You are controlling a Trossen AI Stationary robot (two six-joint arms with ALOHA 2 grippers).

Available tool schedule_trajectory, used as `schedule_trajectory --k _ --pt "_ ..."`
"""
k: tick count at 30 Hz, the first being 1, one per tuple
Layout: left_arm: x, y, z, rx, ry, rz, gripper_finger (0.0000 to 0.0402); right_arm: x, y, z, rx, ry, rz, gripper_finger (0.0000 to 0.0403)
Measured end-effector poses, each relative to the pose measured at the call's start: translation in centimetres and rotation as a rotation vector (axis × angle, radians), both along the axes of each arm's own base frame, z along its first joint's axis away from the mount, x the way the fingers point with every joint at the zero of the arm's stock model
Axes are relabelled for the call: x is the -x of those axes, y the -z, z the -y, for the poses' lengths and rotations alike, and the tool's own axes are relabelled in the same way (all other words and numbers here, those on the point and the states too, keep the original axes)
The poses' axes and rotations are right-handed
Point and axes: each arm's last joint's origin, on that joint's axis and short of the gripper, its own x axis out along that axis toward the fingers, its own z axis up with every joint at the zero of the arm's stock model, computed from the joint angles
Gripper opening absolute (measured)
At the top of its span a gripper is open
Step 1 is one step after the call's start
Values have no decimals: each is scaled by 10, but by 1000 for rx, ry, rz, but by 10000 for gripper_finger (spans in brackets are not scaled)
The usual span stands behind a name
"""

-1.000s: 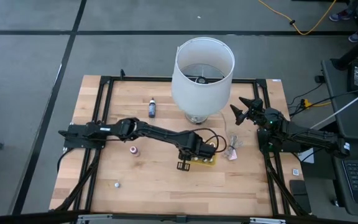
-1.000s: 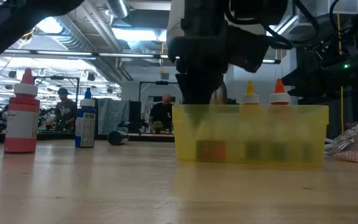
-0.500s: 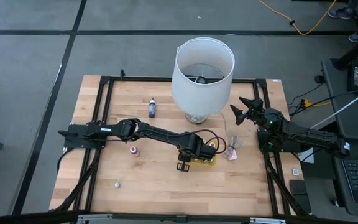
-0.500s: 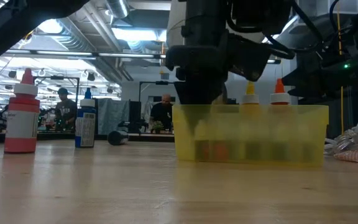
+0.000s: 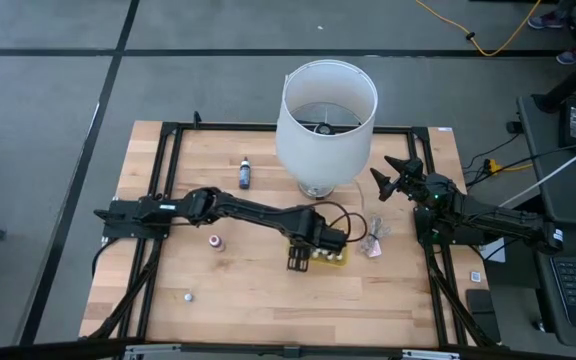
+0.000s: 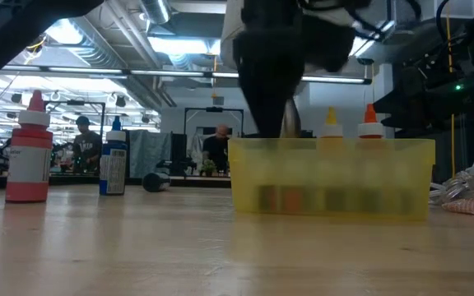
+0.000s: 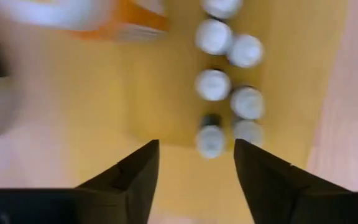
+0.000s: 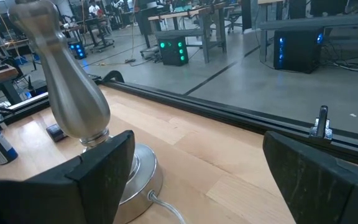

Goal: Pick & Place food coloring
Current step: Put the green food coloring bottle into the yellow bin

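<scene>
On the wooden table [image 5: 238, 290], a red bottle [image 5: 215, 241] and a blue bottle [image 5: 245, 173] stand well apart at the left, and a small cap-like object [image 5: 188, 296] lies near the front edge; these look like the food colouring not yet collected. The left gripper [image 5: 298, 262] hangs over the near end of the yellow tray [image 5: 340, 260], fingers parted with nothing between them, the wrist camera looking straight down on a cluster of small white-capped bottles [image 7: 229, 87] standing inside. That pose suggests a bottle has just been dropped among them, though which one cannot be told. From table height, orange [image 6: 370, 122] and yellow [image 6: 330, 123] tips rise above the tray wall. Behind stands a white-shaded lamp [image 5: 326, 115], and a crumpled wrapper [image 5: 374, 240] lies just right of the tray. The right gripper [image 5: 389, 178] waits near the table's far right corner, fingers wide open and empty, clear of the work
</scene>
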Motion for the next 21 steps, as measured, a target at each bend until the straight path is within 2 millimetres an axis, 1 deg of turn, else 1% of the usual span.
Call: schedule_trajectory --k 3,6,9,12,15,17,21 --pt "6 -22 -4 -61 -57 58 233 0 0 0 0 0 0 355" --pt "15 -40 -6 -82 -151 88 259 0 0 0 0 0 0 355" --pt "22 -55 -6 -60 -242 113 282 0 0 0 0 0 0 355" --pt "32 -66 2 -4 -299 106 302 0 0 0 0 0 0 355" --pt "42 -74 20 47 -339 90 318 0 0 0 0 0 0 355" --pt "49 -74 32 55 -365 85 324 0 0 0 0 0 0 355" --pt "63 -63 53 52 -421 56 326 0 0 0 0 0 0 355"
